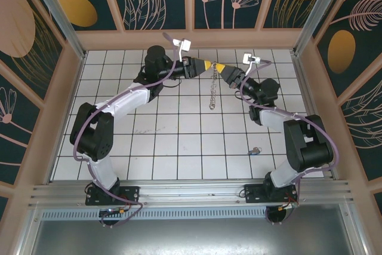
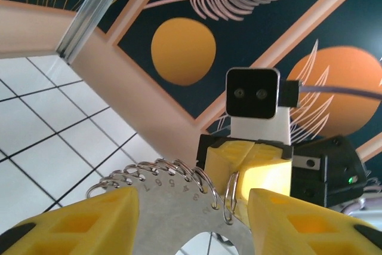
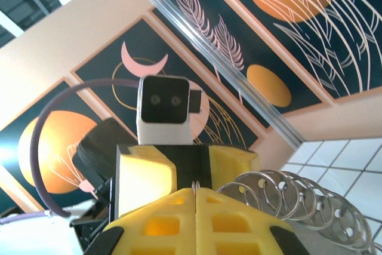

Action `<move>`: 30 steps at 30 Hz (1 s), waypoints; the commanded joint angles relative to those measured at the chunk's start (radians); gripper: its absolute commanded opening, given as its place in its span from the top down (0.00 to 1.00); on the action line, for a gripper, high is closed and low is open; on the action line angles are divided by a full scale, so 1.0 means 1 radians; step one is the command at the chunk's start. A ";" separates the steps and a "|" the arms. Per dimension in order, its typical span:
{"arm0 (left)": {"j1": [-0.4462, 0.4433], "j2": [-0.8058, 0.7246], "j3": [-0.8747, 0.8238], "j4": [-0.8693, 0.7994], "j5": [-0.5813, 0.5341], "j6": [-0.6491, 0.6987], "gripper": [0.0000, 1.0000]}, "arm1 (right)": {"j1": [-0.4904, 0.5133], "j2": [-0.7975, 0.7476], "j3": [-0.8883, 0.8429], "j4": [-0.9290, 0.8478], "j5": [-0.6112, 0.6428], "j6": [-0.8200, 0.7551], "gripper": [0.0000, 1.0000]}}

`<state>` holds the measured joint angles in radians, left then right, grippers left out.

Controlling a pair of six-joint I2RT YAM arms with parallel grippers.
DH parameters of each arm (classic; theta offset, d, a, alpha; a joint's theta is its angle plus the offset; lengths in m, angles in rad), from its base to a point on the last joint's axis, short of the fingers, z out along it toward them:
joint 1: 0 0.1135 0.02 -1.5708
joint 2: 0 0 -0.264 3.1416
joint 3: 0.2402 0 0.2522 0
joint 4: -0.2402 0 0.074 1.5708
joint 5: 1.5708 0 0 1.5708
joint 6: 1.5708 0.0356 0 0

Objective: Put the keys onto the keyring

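Observation:
The keyring point(image 1: 212, 95) is a flat metal plate point(image 2: 167, 207) with numbered holes and several split rings point(image 3: 298, 198). It hangs in the air between the two arms, above the back of the tiled floor. My right gripper point(image 3: 196, 192) is shut on one split ring point(image 2: 230, 198), whose thin wire shows between its yellow fingertips. My left gripper point(image 2: 191, 219) faces it with its jaws apart, the plate lying between its fingers point(image 2: 101, 219). The keys point(image 1: 255, 149), a tiny dark cluster with a blue bit, lie on the floor near the right arm's base.
Peach-framed walls point(image 1: 191, 39) with dark leaf panels close in the white tiled floor point(image 1: 179, 141). Aluminium posts point(image 1: 54, 10) stand at the back corners. Purple cables point(image 1: 119, 103) run along both arms. A metal rail point(image 1: 191, 192) crosses the near edge.

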<state>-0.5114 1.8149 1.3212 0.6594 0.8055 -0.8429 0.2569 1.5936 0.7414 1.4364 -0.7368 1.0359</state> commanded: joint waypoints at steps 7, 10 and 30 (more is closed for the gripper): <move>-0.003 0.023 -0.052 0.411 0.002 -0.326 0.62 | 0.015 0.066 0.027 0.237 0.094 0.105 1.00; -0.003 0.040 -0.058 0.456 -0.003 -0.366 0.66 | 0.020 0.088 0.035 0.264 0.106 0.130 1.00; -0.006 0.062 -0.114 0.467 -0.056 -0.380 0.69 | 0.053 0.111 0.067 0.265 0.128 0.145 1.00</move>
<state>-0.5114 1.8626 1.2182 1.0657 0.7555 -1.2102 0.2989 1.6939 0.7662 1.5505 -0.6254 1.1633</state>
